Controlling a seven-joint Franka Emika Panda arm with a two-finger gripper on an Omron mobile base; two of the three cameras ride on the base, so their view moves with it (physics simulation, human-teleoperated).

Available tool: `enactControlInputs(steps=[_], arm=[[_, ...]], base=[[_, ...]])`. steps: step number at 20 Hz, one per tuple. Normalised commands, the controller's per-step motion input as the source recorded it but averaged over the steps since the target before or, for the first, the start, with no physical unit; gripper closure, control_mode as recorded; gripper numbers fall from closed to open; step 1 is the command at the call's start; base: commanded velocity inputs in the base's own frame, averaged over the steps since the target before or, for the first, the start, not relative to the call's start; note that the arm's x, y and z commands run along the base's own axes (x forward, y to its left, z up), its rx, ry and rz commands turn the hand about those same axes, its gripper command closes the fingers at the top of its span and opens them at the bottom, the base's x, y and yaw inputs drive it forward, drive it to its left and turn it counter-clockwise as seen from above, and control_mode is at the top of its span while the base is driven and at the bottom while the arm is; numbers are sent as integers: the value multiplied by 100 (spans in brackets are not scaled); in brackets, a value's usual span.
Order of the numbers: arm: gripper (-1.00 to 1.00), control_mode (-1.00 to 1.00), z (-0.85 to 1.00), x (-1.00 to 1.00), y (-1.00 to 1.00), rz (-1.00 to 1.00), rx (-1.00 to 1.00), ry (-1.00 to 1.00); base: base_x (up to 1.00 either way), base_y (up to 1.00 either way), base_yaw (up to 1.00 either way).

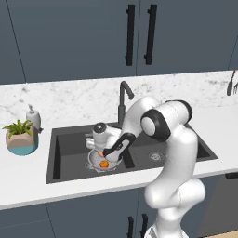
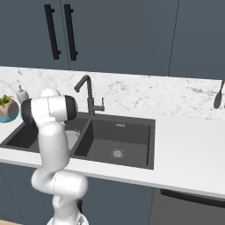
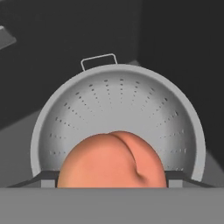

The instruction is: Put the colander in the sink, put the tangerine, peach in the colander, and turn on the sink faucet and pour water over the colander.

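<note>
The silvery colander (image 1: 94,161) sits in the left basin of the dark sink (image 1: 69,153). A bright orange tangerine (image 1: 104,163) lies inside it. My gripper (image 1: 101,151) hangs just above the colander, shut on the peach (image 1: 101,154). In the hand view the pinkish peach (image 3: 111,159) sits between my fingertips (image 3: 47,177), with my gripper (image 3: 112,177) right over the perforated colander (image 3: 118,105); the tangerine is hidden behind the peach. The dark faucet (image 1: 123,100) rises behind the sink, its spout turned toward the right. From the right base view my arm covers most of the colander (image 2: 73,136).
A teal-and-tan plant pot (image 1: 21,140) and a white soap dispenser (image 1: 32,117) stand on the counter left of the sink. A dark utensil (image 1: 231,83) hangs at the far right. The right basin (image 2: 116,143) holds only its drain. Cabinets hang above.
</note>
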Motion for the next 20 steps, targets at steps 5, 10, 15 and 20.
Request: enactControlInputs(steps=[5, 10, 15, 20], arm=[[100, -100, -10, 14, -1, 0, 0, 0], [100, -100, -9, 17, -4, 0, 0, 0], [100, -100, -15, 14, 0, 0, 0, 0], [-100, -100, -19, 4, 0, 0, 0, 1]], base=[[0, 0, 0], [0, 0, 0], [0, 0, 0], [0, 0, 0]])
